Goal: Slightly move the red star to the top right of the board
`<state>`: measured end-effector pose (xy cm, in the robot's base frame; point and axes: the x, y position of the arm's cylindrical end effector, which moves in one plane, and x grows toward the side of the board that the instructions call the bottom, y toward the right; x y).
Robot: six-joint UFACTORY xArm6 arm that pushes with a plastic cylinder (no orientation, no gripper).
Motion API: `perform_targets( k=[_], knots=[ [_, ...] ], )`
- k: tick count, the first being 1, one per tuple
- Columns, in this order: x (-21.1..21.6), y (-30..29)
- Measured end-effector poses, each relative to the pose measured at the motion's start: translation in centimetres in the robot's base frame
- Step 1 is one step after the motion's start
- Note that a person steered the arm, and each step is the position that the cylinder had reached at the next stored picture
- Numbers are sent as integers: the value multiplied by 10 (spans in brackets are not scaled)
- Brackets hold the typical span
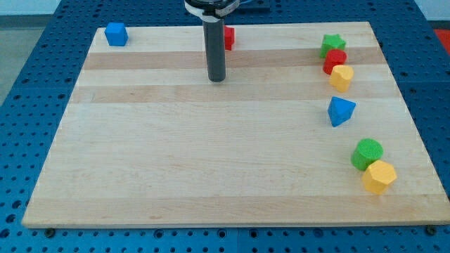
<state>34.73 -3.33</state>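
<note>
A red block (229,36) lies near the board's top edge, just right of centre, mostly hidden behind my rod, so its shape is unclear. My tip (216,79) rests on the board a little below and to the left of that block, apart from it. A second red block (335,61), rounded, sits at the view's right between a green star (332,44) and a yellow block (342,77).
A blue cube (116,34) sits at the top left corner. A blue triangular block (340,111) lies at the right. A green round block (367,153) and a yellow block (379,176) touch near the bottom right. The wooden board (176,161) ends on all sides.
</note>
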Motion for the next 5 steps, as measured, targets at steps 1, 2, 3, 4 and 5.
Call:
perform_targets(
  k=[1,2,3,4,5],
  knots=[
    [-26,14],
    [-51,57],
    [-51,102],
    [-73,152],
    [-101,198]
  ],
)
